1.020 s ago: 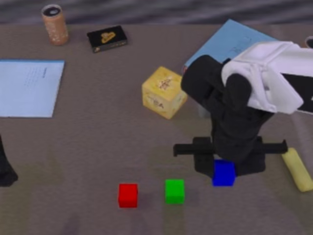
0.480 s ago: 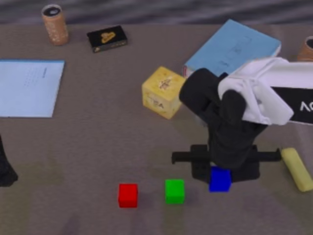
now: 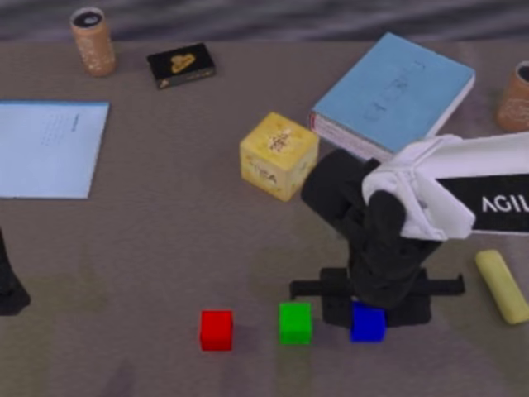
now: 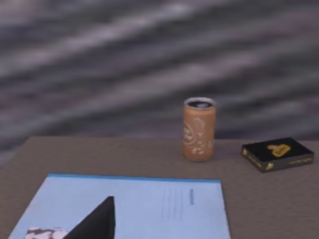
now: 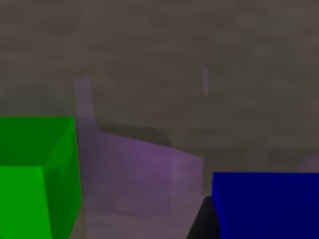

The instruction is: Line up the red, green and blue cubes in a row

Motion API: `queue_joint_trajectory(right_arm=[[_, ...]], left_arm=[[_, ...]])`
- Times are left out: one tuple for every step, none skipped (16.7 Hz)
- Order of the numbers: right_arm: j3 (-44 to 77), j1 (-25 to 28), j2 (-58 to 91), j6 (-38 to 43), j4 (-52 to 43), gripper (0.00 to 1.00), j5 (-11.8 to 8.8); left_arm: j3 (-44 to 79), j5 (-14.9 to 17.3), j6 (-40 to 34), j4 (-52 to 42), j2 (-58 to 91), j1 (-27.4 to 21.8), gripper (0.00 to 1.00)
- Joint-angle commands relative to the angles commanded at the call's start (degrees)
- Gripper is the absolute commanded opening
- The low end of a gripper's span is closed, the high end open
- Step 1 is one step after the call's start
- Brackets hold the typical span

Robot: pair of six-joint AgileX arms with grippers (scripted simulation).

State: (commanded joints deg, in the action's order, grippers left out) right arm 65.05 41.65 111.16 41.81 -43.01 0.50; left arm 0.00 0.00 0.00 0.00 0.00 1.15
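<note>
Three small cubes sat near the front edge of the table (image 3: 165, 240): the red cube (image 3: 216, 329) at the left, the green cube (image 3: 295, 322) just to its right, and the blue cube (image 3: 368, 322) further right again, at about the same depth as the other two. The right gripper (image 3: 369, 304) stood directly over the blue cube, its fingers reaching down around it; it appeared clenched on the cube, though the arm's dark wrist hid the contact itself. In the right wrist view the blue cube (image 5: 264, 204) filled the near corner close under the camera, with the green cube (image 5: 37, 174) across a strip of bare table, near but not touching.

By my judgement the move in hand was the placing of the blue cube, and what it turned on was the gap to the green one: the green cube lay to the left of the pincer, along the row's own left-to-right line. The blue cube looked level with its neighbours, so little seemed left but to set it down and let go.

The left gripper (image 3: 10, 285) was parked at the table's left edge; whether it was released or closed I cannot tell
</note>
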Motion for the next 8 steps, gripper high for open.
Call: queue_joint_trajectory(right_arm=[[0.0,0.0,0.0,0.0,0.0,0.0,0.0],[0.0,0.0,0.0,0.0,0.0,0.08,0.0],[0.0,0.0,0.0,0.0,0.0,0.15,0.0],[0.0,0.0,0.0,0.0,0.0,0.23,0.0],[0.0,0.0,0.0,0.0,0.0,0.3,0.0],[0.0,0.0,0.0,0.0,0.0,0.38,0.0],[0.0,0.0,0.0,0.0,0.0,0.45,0.0],[0.0,0.0,0.0,0.0,0.0,0.53,0.0]], left_arm=[[0.0,0.0,0.0,0.0,0.0,0.0,1.0],[0.0,0.0,0.0,0.0,0.0,0.0,1.0],[0.0,0.0,0.0,0.0,0.0,0.0,1.0],[0.0,0.0,0.0,0.0,0.0,0.0,1.0],[0.0,0.0,0.0,0.0,0.0,0.0,1.0],[0.0,0.0,0.0,0.0,0.0,0.0,1.0],[0.0,0.0,0.0,0.0,0.0,0.0,1.0],[0.0,0.0,0.0,0.0,0.0,0.0,1.0]])
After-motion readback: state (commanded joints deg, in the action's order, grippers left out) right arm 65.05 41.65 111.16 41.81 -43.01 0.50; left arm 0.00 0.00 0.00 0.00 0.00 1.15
